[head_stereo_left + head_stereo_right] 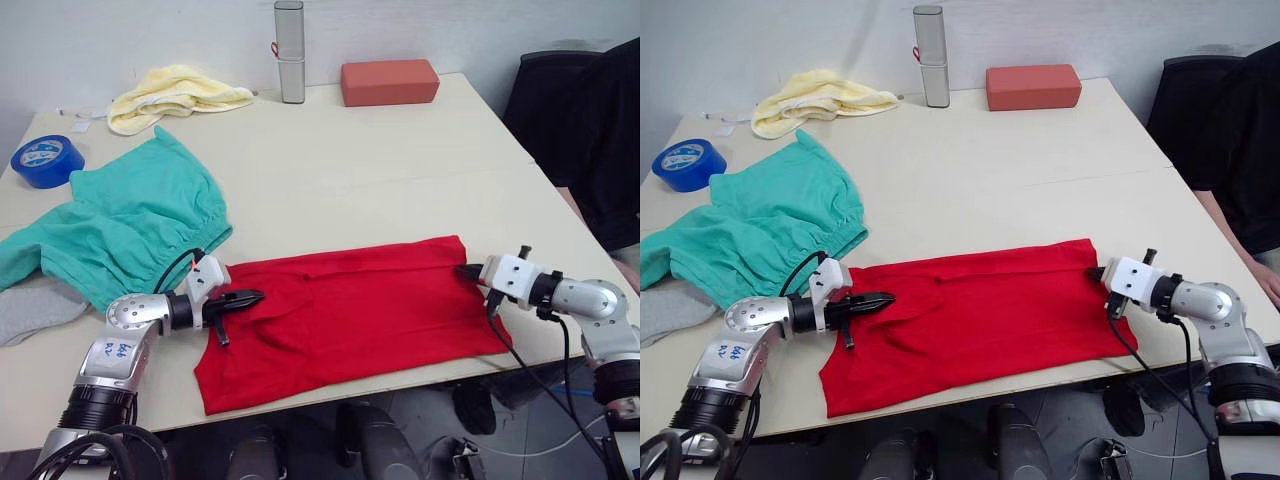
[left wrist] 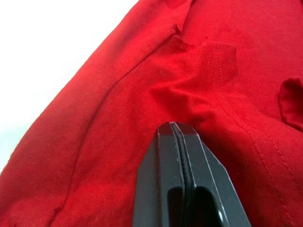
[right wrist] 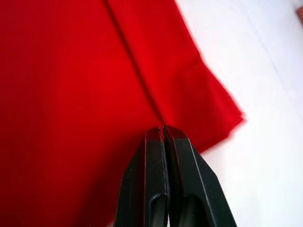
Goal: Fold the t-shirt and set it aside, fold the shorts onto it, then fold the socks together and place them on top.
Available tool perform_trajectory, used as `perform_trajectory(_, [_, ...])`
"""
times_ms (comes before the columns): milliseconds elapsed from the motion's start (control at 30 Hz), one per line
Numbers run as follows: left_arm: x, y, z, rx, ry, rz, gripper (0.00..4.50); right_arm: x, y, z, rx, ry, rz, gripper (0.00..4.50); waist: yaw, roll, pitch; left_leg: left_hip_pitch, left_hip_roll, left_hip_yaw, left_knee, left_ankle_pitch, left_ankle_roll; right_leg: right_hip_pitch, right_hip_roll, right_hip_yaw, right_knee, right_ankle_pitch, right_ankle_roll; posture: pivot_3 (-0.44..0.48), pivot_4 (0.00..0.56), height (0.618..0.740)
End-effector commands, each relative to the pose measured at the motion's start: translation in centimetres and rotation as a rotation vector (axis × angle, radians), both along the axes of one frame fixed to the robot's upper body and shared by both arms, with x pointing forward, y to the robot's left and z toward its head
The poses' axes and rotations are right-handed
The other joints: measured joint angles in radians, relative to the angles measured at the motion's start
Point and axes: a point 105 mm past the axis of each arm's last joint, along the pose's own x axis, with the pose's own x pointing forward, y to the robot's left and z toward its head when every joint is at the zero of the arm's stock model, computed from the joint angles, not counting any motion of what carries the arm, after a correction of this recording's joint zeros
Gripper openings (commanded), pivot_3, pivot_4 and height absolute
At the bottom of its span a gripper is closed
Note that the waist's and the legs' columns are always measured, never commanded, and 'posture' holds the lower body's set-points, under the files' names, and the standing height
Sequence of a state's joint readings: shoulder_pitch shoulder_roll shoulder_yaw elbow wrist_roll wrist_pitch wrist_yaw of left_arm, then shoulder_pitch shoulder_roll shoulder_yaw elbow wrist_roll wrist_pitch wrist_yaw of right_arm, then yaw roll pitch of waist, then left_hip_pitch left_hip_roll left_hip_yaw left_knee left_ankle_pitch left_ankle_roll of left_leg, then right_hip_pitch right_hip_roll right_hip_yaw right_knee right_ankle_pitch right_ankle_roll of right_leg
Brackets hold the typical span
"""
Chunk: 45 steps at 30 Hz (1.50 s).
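Note:
The red t-shirt (image 1: 350,310) lies folded into a long band across the table's near edge. My left gripper (image 1: 255,296) is at its left end, shut on a pinch of the cloth, which bunches up at the fingertips (image 2: 165,135). At the shirt's far right corner, my right gripper (image 1: 466,270) is also shut, with its tips (image 3: 156,135) on a crease in the red cloth. The teal shorts (image 1: 130,225) lie spread out at the left, apart from the shirt. A grey sock (image 1: 35,308) pokes out from under their near edge.
A pale yellow cloth (image 1: 175,93), a metal cylinder (image 1: 290,52) and a red-orange block (image 1: 389,81) stand along the back. A blue tape roll (image 1: 47,160) sits at the far left. A person in black (image 1: 610,140) is beside the table's right edge.

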State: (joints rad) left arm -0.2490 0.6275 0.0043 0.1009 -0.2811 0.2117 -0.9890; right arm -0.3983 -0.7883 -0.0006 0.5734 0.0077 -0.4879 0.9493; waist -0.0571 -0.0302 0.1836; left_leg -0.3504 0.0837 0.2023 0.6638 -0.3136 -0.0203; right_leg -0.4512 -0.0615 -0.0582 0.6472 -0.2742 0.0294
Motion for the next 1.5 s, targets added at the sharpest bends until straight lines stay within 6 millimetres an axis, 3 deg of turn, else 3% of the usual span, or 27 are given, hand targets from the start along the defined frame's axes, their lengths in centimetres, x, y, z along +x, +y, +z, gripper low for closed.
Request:
perform_trajectory(33, [-0.1,0.5,0.6,-0.035,-0.003,-0.014,0.0,-0.1,0.4,1.0,0.115,0.025,-0.006,0.07,0.0,0.0,0.0,0.0,0.0,0.0,0.0,0.0,0.0,0.0,0.0,0.0,0.0,0.0,0.0,0.0,0.15,0.74])
perform_trajectory(100, [-0.1,0.5,1.4,-0.056,-0.021,-0.028,0.0,-0.3,0.1,1.3,0.137,0.052,-0.012,0.07,0.001,0.0,0.0,0.0,0.0,-0.001,0.0,0.0,0.0,0.0,0.0,0.0,0.0,0.0,0.0,0.0,0.15,0.74])
perform_trajectory(167, [0.1,0.7,2.4,-0.057,-0.063,-0.032,0.18,-0.5,-0.4,2.7,0.155,0.011,-0.002,0.62,0.001,0.0,0.0,-0.001,0.001,-0.001,0.0,0.0,0.0,0.0,0.0,-0.001,-0.001,0.0,0.0,0.0,0.15,0.74])
perform_trajectory(300, [-0.4,0.3,4.5,-0.091,-0.157,-0.108,1.19,-1.6,0.7,5.1,0.365,0.056,0.098,1.93,0.003,0.0,0.0,-0.002,0.001,-0.002,0.0,0.0,0.001,0.0,0.0,-0.002,-0.001,0.0,0.0,0.0,0.15,0.74])
perform_trajectory(333, [-0.5,0.2,4.7,-0.086,-0.183,-0.126,1.49,-1.8,1.3,5.7,0.43,0.08,0.119,1.94,0.002,0.0,0.0,-0.002,0.001,-0.002,0.0,0.0,0.001,0.0,0.0,-0.002,-0.001,0.0,0.0,0.0,0.15,0.74])
perform_trajectory(400, [-0.6,0.2,5.0,-0.094,-0.192,-0.142,1.49,-2.1,2.4,6.1,0.47,0.117,0.16,1.94,0.002,0.0,0.0,-0.002,0.002,-0.002,0.0,0.0,0.001,0.0,0.0,-0.002,-0.001,0.0,0.0,0.0,0.15,0.74])
perform_trajectory(500, [0.0,0.0,5.3,-0.112,-0.201,-0.118,0.94,-1.9,4.1,5.4,0.443,0.164,0.179,0.93,0.003,0.0,0.0,-0.002,0.002,-0.002,0.0,-0.001,0.001,0.0,0.0,-0.002,-0.001,0.0,0.0,0.0,0.15,0.74])
perform_trajectory(600, [1.7,-0.6,5.6,-0.121,-0.225,-0.049,0.01,-0.6,6.2,4.9,0.414,0.157,0.18,0.0,0.004,0.0,0.0,-0.002,0.001,-0.003,0.0,-0.001,0.001,0.0,-0.001,-0.003,-0.002,0.0,0.0,0.0,0.15,0.74])
perform_trajectory(733, [2.9,-1.9,4.5,-0.086,-0.209,-0.021,0.01,1.5,9.0,3.9,0.352,0.101,0.18,0.0,0.001,0.0,0.0,-0.002,-0.001,-0.002,0.0,-0.001,0.001,0.0,0.0,-0.003,-0.002,0.0,0.001,0.0,0.15,0.74])
perform_trajectory(833, [2.7,-3.2,2.4,-0.031,-0.137,-0.034,0.01,3.0,11.7,2.6,0.318,0.058,0.166,0.0,0.001,0.0,0.0,-0.003,0.0,-0.001,0.0,-0.001,0.0,-0.001,0.001,-0.004,-0.002,0.0,0.0,0.0,0.15,0.74])
perform_trajectory(967, [2.7,-3.6,1.4,0.004,-0.106,0.007,0.01,4.2,12.4,1.7,0.299,0.036,0.109,0.0,0.001,0.0,0.0,-0.005,0.0,0.001,0.001,-0.001,0.0,-0.004,0.0,-0.003,-0.002,0.0,0.0,0.0,0.15,0.74])
perform_trajectory(1067, [3.1,-3.4,1.3,0.016,-0.106,0.07,0.01,4.5,11.9,0.8,0.273,0.049,0.076,0.0,0.002,0.0,0.0,-0.005,-0.001,0.001,0.002,0.0,0.001,-0.004,0.0,-0.003,-0.001,0.0,0.0,0.0,0.15,0.74])
perform_trajectory(1200, [3.6,-1.7,1.1,0.056,-0.114,0.182,0.01,4.9,9.7,0.8,0.288,0.041,0.001,0.0,0.001,0.0,0.0,-0.003,0.0,0.0,0.001,0.0,0.001,-0.001,-0.001,-0.002,-0.001,0.001,0.001,0.0,0.15,0.74])
perform_trajectory(1367, [2.7,1.6,0.8,0.112,-0.102,0.262,0.01,4.8,3.3,1.3,0.227,0.01,-0.134,0.0,0.001,0.0,0.0,-0.002,0.001,0.0,0.0,0.0,0.001,-0.001,-0.001,-0.002,-0.001,0.001,0.001,0.0,0.15,0.74])
perform_trajectory(1500, [2.6,2.8,1.0,0.111,-0.12,0.303,0.01,4.7,0.1,1.3,0.201,0.004,-0.217,0.0,0.0,0.0,0.0,-0.002,0.0,0.0,0.0,0.0,0.001,-0.001,-0.001,-0.002,-0.002,0.001,0.001,0.0,0.15,0.74])
